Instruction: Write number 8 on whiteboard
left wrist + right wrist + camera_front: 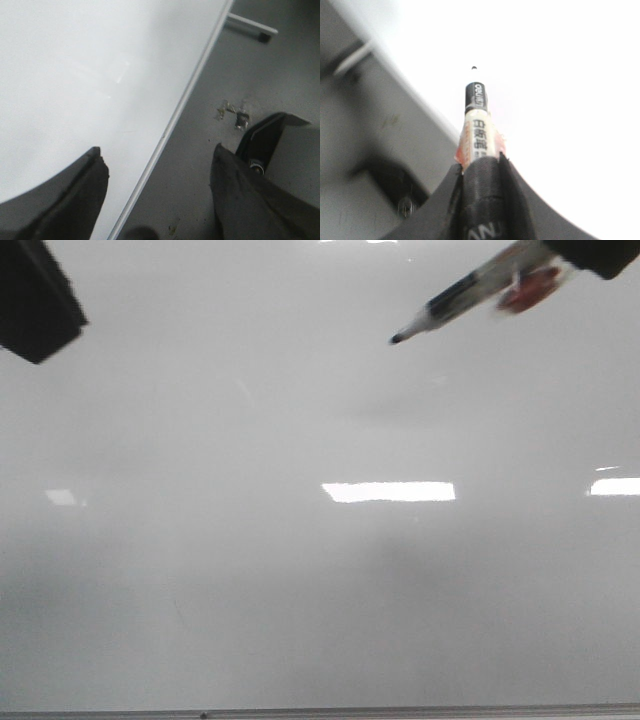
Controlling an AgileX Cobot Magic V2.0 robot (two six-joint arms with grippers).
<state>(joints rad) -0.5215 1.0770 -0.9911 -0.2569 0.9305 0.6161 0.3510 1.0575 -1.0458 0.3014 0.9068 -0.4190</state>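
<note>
The whiteboard fills the front view, glossy and pale grey. No number 8 is in view on it. My right gripper comes in at the top right, shut on a black-tipped marker wrapped in red tape. The marker's tip points left and down over the board, and its faint shadow lies apart from it. In the right wrist view the marker sticks out from between the closed fingers of the right gripper. My left gripper hangs at the top left. In its wrist view the left gripper is open and empty, straddling the board's edge.
Bright light reflections lie on the board. Its thin grey frame runs along the near edge. Beyond the side frame there is grey floor, with a white bar and a dark stand foot.
</note>
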